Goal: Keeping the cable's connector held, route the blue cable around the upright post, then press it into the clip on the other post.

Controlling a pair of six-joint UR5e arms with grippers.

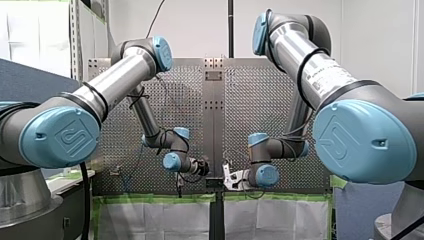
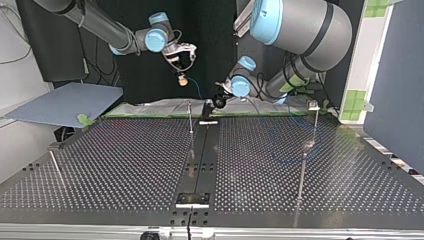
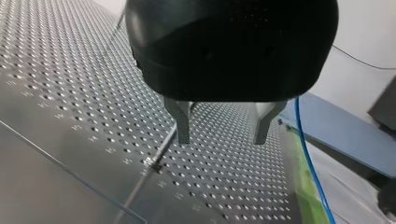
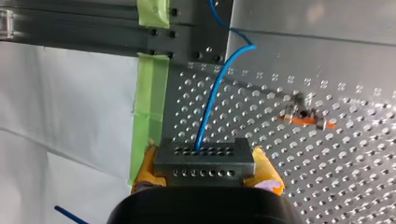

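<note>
My right gripper point(image 4: 204, 179) is shut with its yellow pads on the cable's connector point(image 4: 204, 162), a dark grey perforated block. The blue cable point(image 4: 215, 102) runs from the block across the perforated table. A small metal and orange clip point(image 4: 303, 116) stands ahead of the gripper, to one side of the cable. In the top view my right gripper point(image 2: 183, 75) hangs above the table's far edge. My left gripper point(image 3: 223, 137) is open, its metal fingers point(image 3: 183, 123) holding nothing. A thin upright post point(image 3: 161, 151) stands just beyond one finger. The blue cable point(image 3: 312, 163) passes beside the other.
Several thin posts rise from the table in the top view: one near the middle point(image 2: 190, 117), one with a clip on top at the right point(image 2: 314, 120), one nearer point(image 2: 302, 180), and one at the left point(image 2: 55, 167). A blue-grey board point(image 2: 65, 102) lies at the far left.
</note>
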